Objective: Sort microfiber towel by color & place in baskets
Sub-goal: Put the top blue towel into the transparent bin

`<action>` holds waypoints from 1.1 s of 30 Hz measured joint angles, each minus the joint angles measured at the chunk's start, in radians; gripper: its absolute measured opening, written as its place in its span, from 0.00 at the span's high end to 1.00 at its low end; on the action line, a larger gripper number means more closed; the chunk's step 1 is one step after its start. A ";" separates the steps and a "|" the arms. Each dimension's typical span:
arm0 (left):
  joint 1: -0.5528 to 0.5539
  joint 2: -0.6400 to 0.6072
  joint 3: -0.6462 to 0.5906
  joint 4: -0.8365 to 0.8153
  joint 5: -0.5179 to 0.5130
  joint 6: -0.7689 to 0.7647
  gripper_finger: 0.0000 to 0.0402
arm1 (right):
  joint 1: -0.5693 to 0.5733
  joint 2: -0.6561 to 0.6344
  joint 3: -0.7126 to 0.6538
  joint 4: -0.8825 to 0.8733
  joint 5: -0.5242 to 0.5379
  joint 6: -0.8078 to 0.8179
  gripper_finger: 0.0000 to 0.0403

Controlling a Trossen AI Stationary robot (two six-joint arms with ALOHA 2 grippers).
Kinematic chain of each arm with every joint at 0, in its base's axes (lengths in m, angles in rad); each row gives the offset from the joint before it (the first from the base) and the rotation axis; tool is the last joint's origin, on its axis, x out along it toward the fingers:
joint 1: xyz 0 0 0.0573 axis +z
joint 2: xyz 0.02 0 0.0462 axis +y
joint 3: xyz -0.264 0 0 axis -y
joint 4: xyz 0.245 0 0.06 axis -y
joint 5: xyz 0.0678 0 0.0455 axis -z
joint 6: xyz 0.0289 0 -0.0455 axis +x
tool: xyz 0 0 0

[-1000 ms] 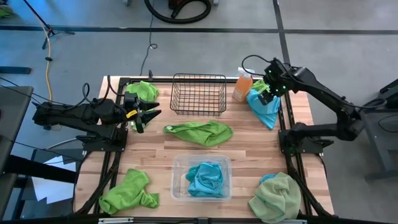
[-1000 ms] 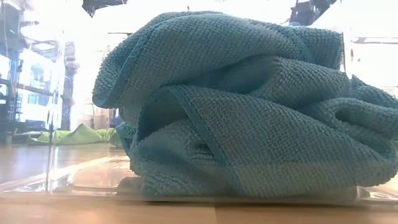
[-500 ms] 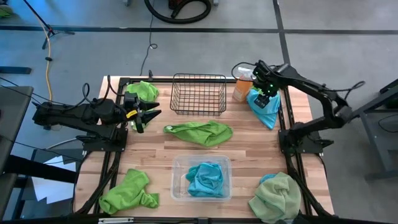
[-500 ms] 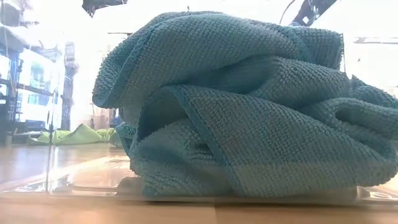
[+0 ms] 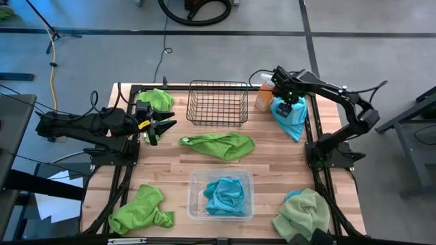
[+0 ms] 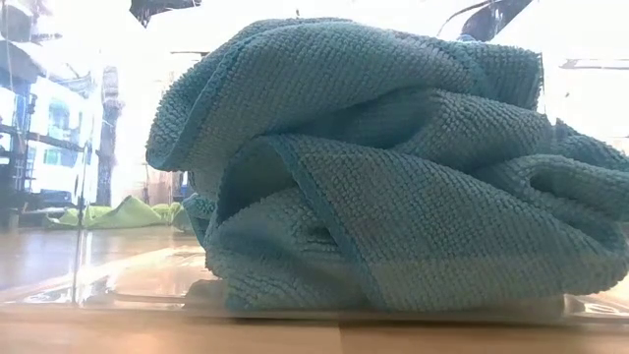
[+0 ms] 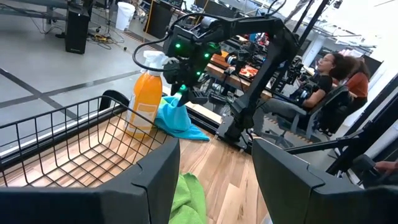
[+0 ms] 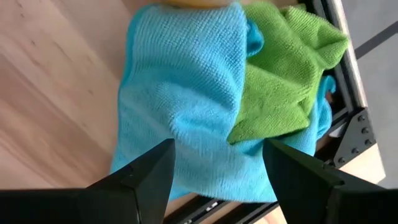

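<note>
1. Turquoise towel (image 5: 289,119) lies at table's far right, just beside orange spray bottle (image 5: 265,96); right gripper (image 5: 287,103) hangs over it, fingers apart, gripping nothing.
2. Right wrist view alone shows a lime towel (image 8: 283,81) resting on that turquoise cloth, w/ the two dark fingers (image 8: 144,180) spread over the pair.
3. High view: clear tub (image 5: 193,197) near centre holds another turquoise towel (image 5: 224,194); black wire basket (image 5: 217,103) at far centre; lime towel (image 5: 219,144) between the two containers.
4. More lime towels at far left (image 5: 158,99) and near left (image 5: 142,209); pale sage towel (image 5: 302,215) near right.
5. Left gripper (image 5: 165,124) waits at left, fingers apart, nothing held, just near side of far-left lime towel.
6. Low view is filled by the tub's turquoise towel (image 6: 373,167).
7. Left wrist view looks across basket rim (image 7: 68,134) to bottle (image 7: 145,99) and right arm; people sit beyond the table (image 7: 329,71).
</note>
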 joint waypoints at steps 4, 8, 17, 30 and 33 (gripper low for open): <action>0.000 0.000 0.000 0.000 0.000 0.000 0.53 | 0.000 0.003 -0.016 0.022 0.000 -0.014 0.40; 0.000 0.000 0.000 0.000 0.002 0.000 0.53 | 0.000 -0.032 -0.106 0.018 0.005 -0.022 0.40; 0.000 0.000 0.000 0.000 0.005 -0.001 0.53 | 0.000 -0.124 -0.226 0.125 0.021 0.013 0.40; 0.000 0.000 0.000 0.000 0.004 -0.002 0.53 | 0.000 -0.118 -0.237 0.226 0.013 0.001 0.56; 0.000 0.000 0.000 0.000 0.004 -0.002 0.53 | 0.000 -0.118 -0.237 0.226 -0.003 0.005 0.78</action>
